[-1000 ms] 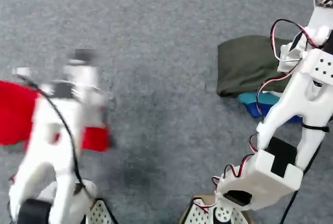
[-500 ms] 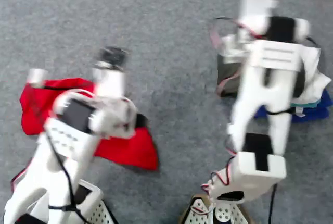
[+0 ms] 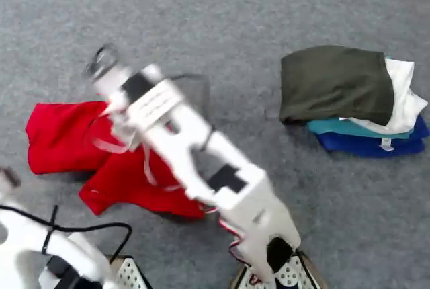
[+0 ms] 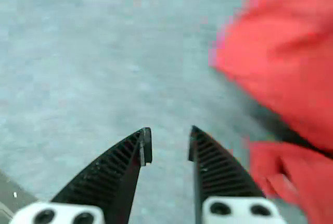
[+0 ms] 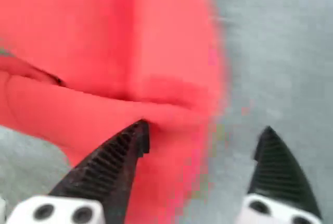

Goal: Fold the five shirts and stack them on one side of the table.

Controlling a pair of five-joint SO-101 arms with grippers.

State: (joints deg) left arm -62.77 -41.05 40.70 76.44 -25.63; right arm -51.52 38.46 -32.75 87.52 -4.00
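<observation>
Item 1: red shirt (image 3: 64, 144), crumpled, near the table's (image 3: 235, 27) left edge.
Item 2: stack of folded shirts (image 3: 349, 94), at the right edge.
My right gripper (image 5: 204, 133): jaws wide apart at the red cloth's edge.
My left gripper (image 4: 169, 143): narrowly parted, holding nothing.

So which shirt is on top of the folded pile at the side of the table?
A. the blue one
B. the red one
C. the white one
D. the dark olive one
D: the dark olive shirt lies uppermost, with the white shirt, the teal shirt and the blue shirt showing beneath it, while the red shirt lies crumpled apart from them.
</observation>
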